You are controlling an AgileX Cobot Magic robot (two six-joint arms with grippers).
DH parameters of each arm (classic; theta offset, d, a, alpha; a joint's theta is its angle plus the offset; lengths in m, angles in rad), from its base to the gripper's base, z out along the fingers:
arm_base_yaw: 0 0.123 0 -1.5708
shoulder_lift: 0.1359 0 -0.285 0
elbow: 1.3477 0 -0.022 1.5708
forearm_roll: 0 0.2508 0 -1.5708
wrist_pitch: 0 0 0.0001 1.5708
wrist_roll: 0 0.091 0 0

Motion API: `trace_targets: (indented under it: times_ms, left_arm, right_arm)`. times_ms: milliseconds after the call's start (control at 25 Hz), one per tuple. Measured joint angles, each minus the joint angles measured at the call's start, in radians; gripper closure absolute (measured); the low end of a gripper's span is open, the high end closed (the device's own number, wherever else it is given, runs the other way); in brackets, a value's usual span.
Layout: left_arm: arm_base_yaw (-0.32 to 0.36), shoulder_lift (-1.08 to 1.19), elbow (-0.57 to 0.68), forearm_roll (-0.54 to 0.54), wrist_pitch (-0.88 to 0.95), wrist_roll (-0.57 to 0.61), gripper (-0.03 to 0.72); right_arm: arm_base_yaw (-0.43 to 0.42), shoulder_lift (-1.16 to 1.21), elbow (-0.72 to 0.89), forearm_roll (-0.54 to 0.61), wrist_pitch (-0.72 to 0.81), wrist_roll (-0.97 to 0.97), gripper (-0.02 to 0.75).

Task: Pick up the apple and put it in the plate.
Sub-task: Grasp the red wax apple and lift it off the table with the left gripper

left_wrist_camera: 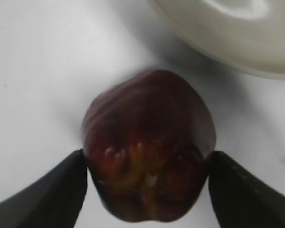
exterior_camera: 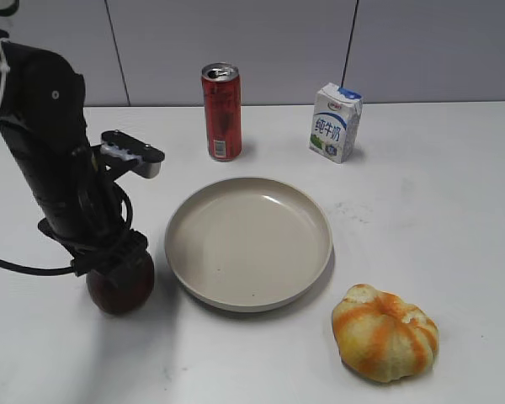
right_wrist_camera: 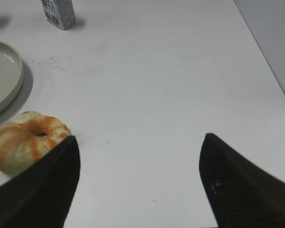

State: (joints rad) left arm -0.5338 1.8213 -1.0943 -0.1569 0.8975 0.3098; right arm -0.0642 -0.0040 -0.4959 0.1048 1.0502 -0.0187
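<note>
- Left claw (left_wrist_camera: 147, 183) clamped on apple (left_wrist_camera: 149, 142), near counter's front-left edge, just beside plate (exterior_camera: 248, 244).
- Right claw (right_wrist_camera: 138, 183) spread wide, grasping nothing.
- Can (exterior_camera: 221, 112), milk carton (exterior_camera: 335, 122) by back edge; striped bread roll front-right.

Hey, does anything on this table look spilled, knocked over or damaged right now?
Nothing stands out. The can and milk carton stand upright, the plate sits flat and empty, and the left hand brackets the apple on the table.

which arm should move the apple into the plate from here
Left. Its hand already brackets the apple, a finger at each side, and the plate sits just beside it. The right hand is open over bare table near the striped bread roll.
</note>
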Motion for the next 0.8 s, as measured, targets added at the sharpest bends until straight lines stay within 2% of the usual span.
trace_targets:
  times_ms: [400,680,800]
  left_arm:
    - [0.002,0.001,-0.019,0.006,0.039,0.0,0.127]
    - [0.002,0.002,-0.209,0.012,0.21,0.0,0.128]
    - [0.002,0.002,-0.301,-0.027,0.211,0.0,0.129]
  right_arm:
    - [0.0,0.0,0.0,0.0,0.0,0.0,0.149]
    - [0.0,0.0,0.0,0.0,0.0,0.0,0.149]
    - [0.0,0.0,0.0,0.0,0.0,0.0,0.149]
